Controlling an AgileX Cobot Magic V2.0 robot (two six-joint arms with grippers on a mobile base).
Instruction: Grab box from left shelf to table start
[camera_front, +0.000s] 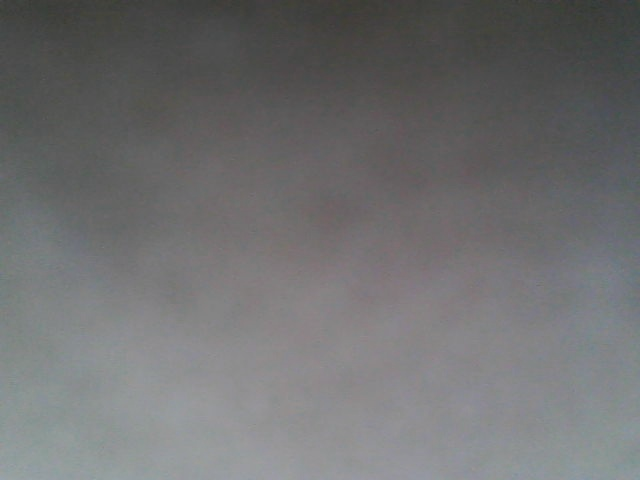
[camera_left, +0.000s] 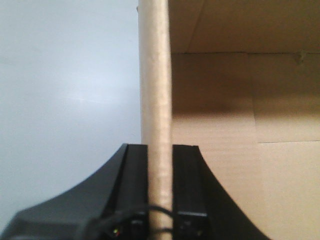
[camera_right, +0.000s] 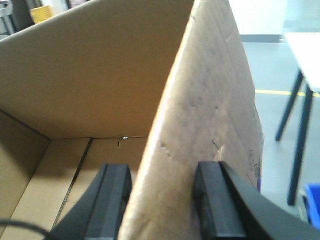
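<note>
1. Since the front view is only grey blur, the wrist views carry everything.
2. Left gripper (camera_left: 160, 155) is clenched on the top edge of one wall of the box (camera_left: 225, 100), a black finger pressed to each face.
3. Right gripper (camera_right: 162, 197) grasps another box wall, fingers (camera_right: 214, 200) tight against the cardboard.
4. The box is open-topped, with its brown interior visible.
5. A pale surface (camera_left: 65, 90) lies just outside the left-held wall; cannot tell whether the box rests on it.
6. A blue bin (camera_right: 312, 202) sits low, beyond the right-held wall.

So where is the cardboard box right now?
In the left wrist view the left tool pinches one wall of the box, a pale surface beside it; in the right wrist view the right tool pinches a wall too.
</note>
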